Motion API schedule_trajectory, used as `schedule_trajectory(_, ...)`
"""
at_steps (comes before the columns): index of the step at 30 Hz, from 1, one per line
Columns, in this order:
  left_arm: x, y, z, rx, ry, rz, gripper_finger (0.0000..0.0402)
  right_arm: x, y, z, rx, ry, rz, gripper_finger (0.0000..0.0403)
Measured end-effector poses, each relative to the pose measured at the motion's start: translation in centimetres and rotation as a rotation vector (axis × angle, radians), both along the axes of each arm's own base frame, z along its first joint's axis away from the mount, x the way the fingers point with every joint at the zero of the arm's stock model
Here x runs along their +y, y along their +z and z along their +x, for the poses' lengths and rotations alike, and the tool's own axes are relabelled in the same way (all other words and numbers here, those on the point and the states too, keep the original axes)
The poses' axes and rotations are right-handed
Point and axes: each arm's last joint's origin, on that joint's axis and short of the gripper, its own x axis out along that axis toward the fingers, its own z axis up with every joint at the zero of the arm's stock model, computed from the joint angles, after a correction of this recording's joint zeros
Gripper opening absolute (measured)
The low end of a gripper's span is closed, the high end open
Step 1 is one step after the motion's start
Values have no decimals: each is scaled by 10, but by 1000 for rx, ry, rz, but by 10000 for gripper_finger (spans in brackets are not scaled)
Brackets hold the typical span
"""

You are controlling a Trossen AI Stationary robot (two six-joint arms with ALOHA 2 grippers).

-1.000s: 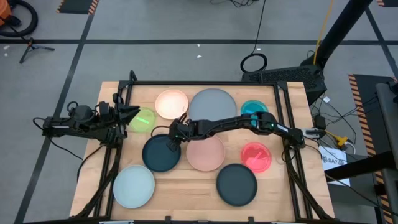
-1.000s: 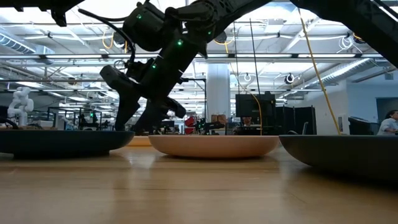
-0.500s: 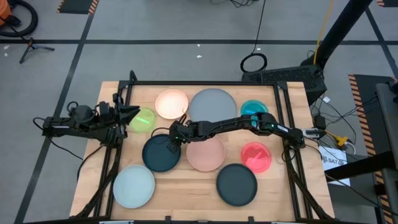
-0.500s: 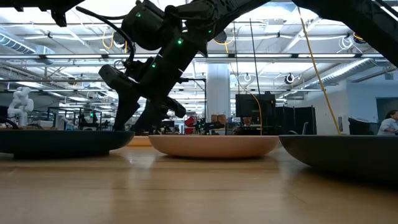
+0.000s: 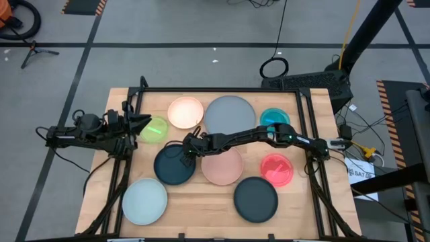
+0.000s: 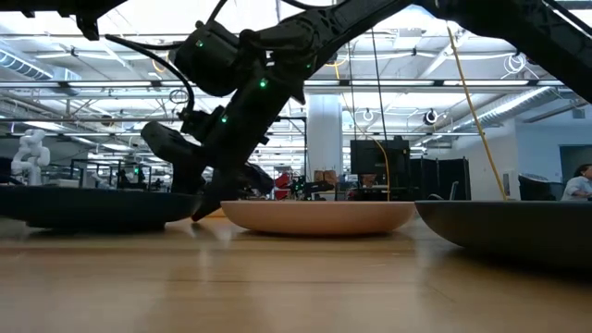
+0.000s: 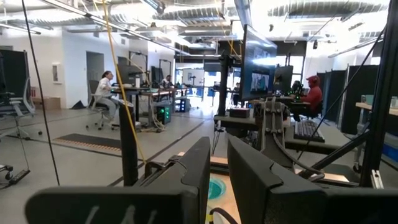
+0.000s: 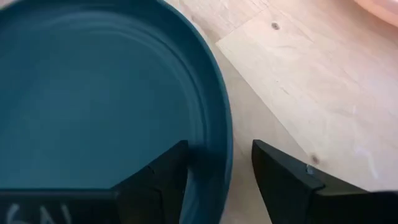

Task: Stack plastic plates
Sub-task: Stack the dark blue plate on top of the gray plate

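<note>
Nine plates lie flat and apart on the table: cream [image 5: 185, 112], large grey [image 5: 230, 114], teal [image 5: 274, 119], green [image 5: 154, 129], navy [image 5: 175, 165], pink [image 5: 222, 165], red [image 5: 277, 169], a second navy [image 5: 256, 199] and pale blue [image 5: 144, 201]. My right gripper [image 5: 189, 152] is open and low over the first navy plate's far right rim [image 8: 224, 149]. One finger [image 8: 163, 177] stands over the plate's inside, the other [image 8: 281, 177] outside over the wood. My left gripper [image 5: 140, 124] waits slightly open at the table's left edge, beside the green plate.
A black frame [image 5: 215, 90] runs around the table's edges. The pink plate [image 6: 319, 215] lies close to the right of the right gripper [image 6: 199, 208]. Bare wood shows between the pale blue plate and the second navy plate.
My right gripper has come down toward the table and shifted slightly toward the near edge, tipping lower until its fingers straddle the navy plate's rim. The left arm has kept still.
</note>
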Motion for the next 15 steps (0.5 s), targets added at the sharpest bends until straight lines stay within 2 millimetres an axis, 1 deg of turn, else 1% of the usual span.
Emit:
schedule_trajectory(3, 0, 0, 0, 0, 0, 0, 62, 0, 1, 2, -23, 0, 0, 135)
schedule_trajectory(12, 0, 0, 0, 2, 0, 3, 62, -3, 3, 4, -60, -39, 27, 31)
schedule_trajectory(15, 0, 0, 0, 2, 1, 3, 62, -4, 4, 5, -77, -43, 31, 9)
